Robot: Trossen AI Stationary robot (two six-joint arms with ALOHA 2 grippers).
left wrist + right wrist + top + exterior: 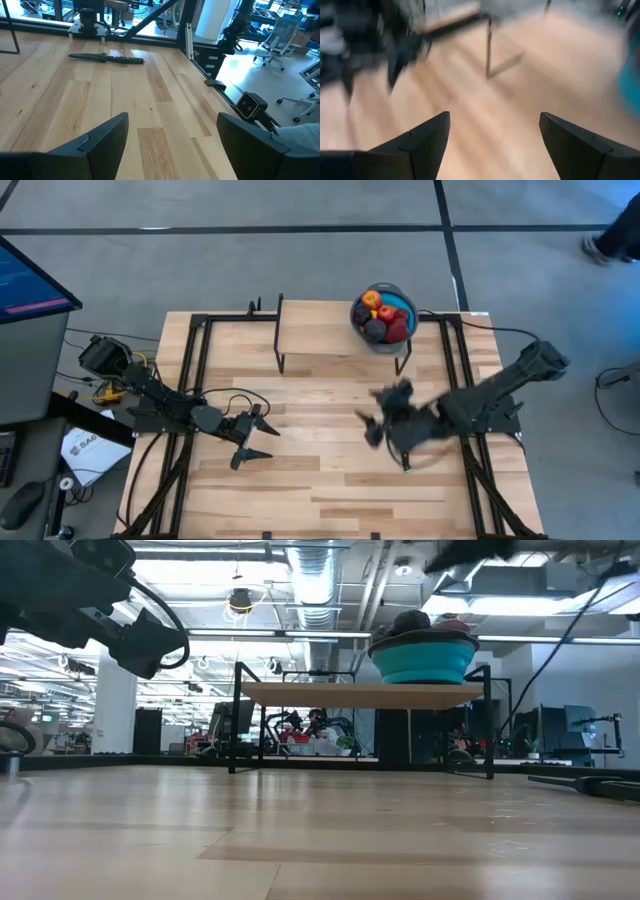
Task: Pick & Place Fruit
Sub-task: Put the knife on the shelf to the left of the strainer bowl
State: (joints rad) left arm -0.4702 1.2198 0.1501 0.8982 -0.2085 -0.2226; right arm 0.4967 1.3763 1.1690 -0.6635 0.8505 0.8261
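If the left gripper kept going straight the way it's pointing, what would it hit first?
Probably the black knife lying on the table, though it sits a little off the left gripper's centre line; bare wood lies before it.

The left arm reaches in from the table's left edge, its links folded low, and ends in the left gripper point(256, 440), whose 2 fingers point(95, 145) stand wide apart, pointing toward the right arm. The right arm comes in from the right edge, elbow raised, its wrist blurred. The right gripper point(372, 425) faces the left one across a clear gap, and its 2 fingers point(575, 145) are likewise spread, with nothing between them
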